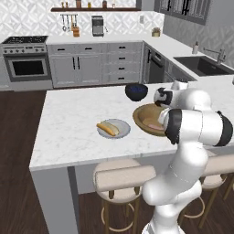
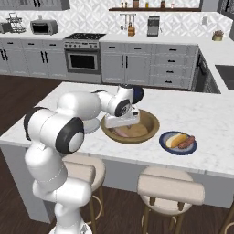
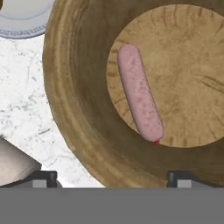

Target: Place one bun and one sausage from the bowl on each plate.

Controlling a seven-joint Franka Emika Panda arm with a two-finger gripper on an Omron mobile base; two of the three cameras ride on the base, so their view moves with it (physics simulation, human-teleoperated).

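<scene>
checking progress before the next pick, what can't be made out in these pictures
- Grey plate, left base view: a bun shows; any sausage too small to tell. Right base view: arm hides it.
- Wooden bowl, left base view: arm covers its right side.
- Gripper, hand view: fingertips barely show.

Where everything sits on my island right now

The bowl [image 2: 131, 126] is mid-counter with one sausage [image 3: 139, 93] lying in it. In my right base view, one plate [image 2: 178, 143] holding a bun [image 2: 175, 139] and sausage [image 2: 186, 142] sits just right of it; the other plate [image 1: 114, 129] sits left, and a smaller bowl [image 1: 136, 91] behind.
</scene>
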